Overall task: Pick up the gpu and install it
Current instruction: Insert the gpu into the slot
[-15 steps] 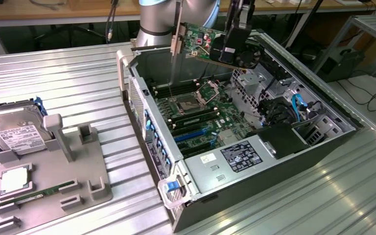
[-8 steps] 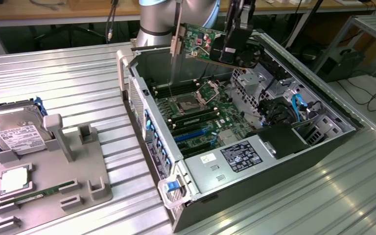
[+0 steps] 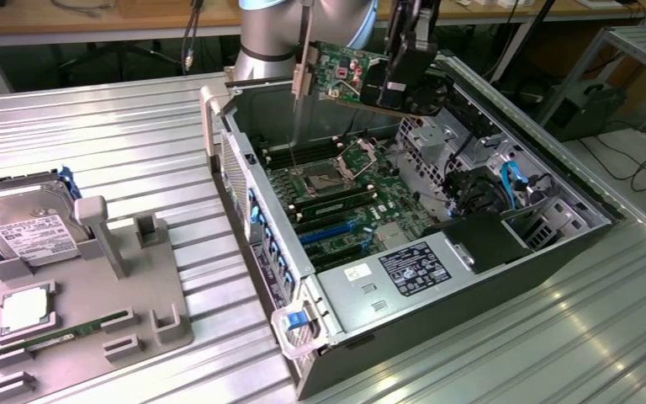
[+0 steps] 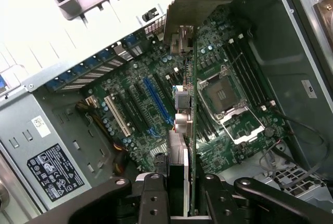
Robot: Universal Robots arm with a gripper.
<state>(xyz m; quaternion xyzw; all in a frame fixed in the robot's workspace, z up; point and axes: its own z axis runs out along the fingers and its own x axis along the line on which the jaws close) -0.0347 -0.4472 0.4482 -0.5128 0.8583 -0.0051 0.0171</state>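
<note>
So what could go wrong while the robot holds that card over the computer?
The gpu hangs above the open case, pinched between the fingers. If it slipped, it could fall onto the motherboard. The blue slot is narrow with other slots close beside it, so the card might miss it or go in crooked. Its silver bracket could also catch on the case wall.

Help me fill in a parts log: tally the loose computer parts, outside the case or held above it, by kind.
Flat green-and-black graphics card with silver metal bracket, held in the hand: 1
Boxy silver hard drive with white label: 1
Square silver processor chip: 1
Slim green memory stick: 1
Total: 4
</note>
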